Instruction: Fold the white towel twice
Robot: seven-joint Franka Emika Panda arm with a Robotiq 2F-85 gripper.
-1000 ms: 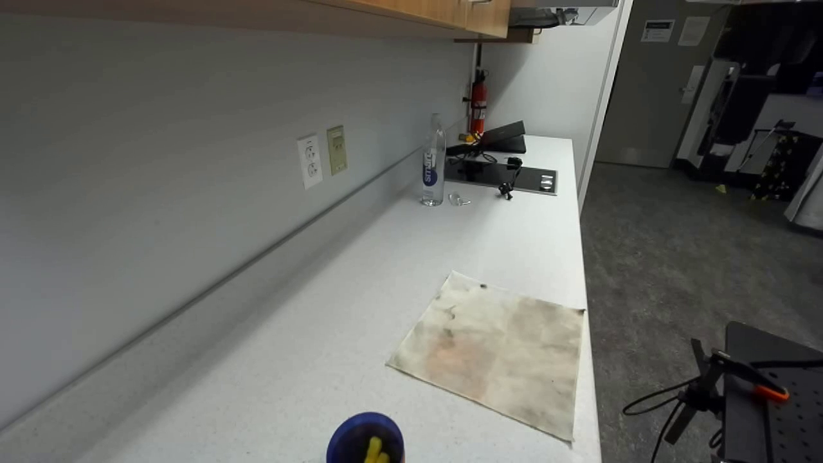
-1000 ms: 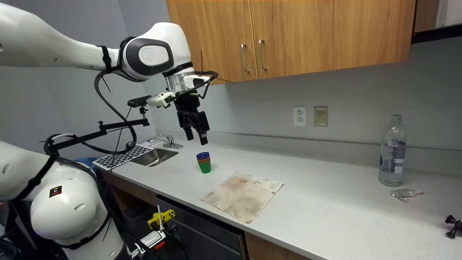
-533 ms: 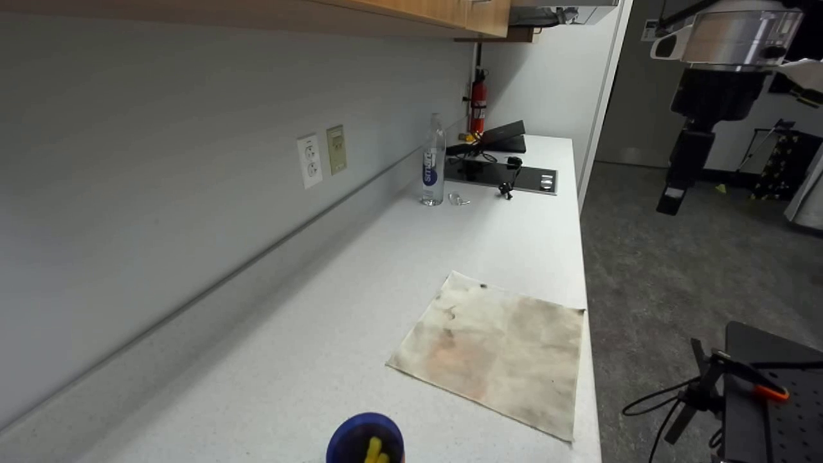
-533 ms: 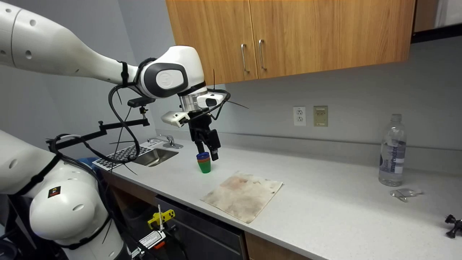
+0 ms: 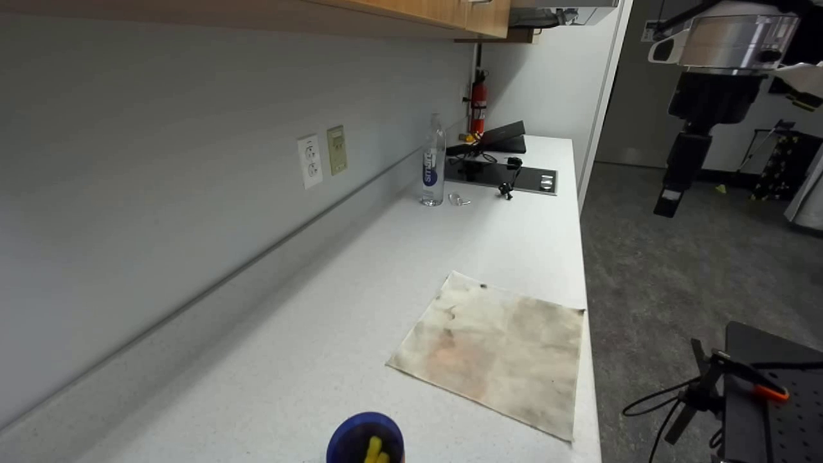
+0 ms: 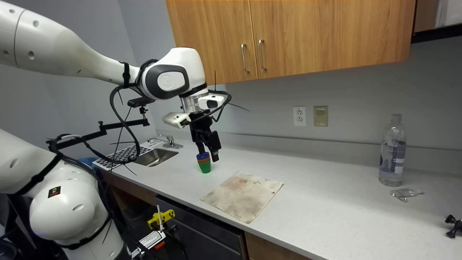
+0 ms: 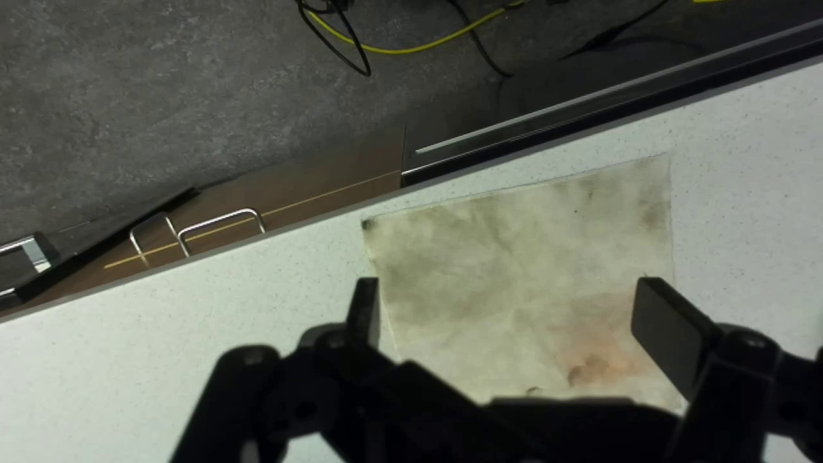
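Observation:
The white towel is a stained off-white cloth lying flat and spread out on the counter. It shows in both exterior views (image 5: pixel 495 354) (image 6: pixel 243 195) and in the wrist view (image 7: pixel 514 270), where its lower edge is partly hidden by the gripper. My gripper (image 6: pixel 208 154) is open and empty, held in the air well above the counter. It also shows at the right in an exterior view (image 5: pixel 669 206). In the wrist view, the fingers (image 7: pixel 508 302) are wide apart and the towel shows between and beyond them, not touched.
A stack of small cups (image 6: pixel 204 164), blue on top and green below, stands on the counter near the towel. A water bottle (image 6: pixel 392 155) and a clear small item (image 6: pixel 404 194) are farther along. The counter's front edge (image 7: pixel 308 225) runs close to the towel. A sink (image 6: pixel 157 156) lies beyond the cups.
My gripper has moved down and to the right in an exterior view and has come into sight in the other exterior view. It has barely moved in the last half second. The towel has not moved.

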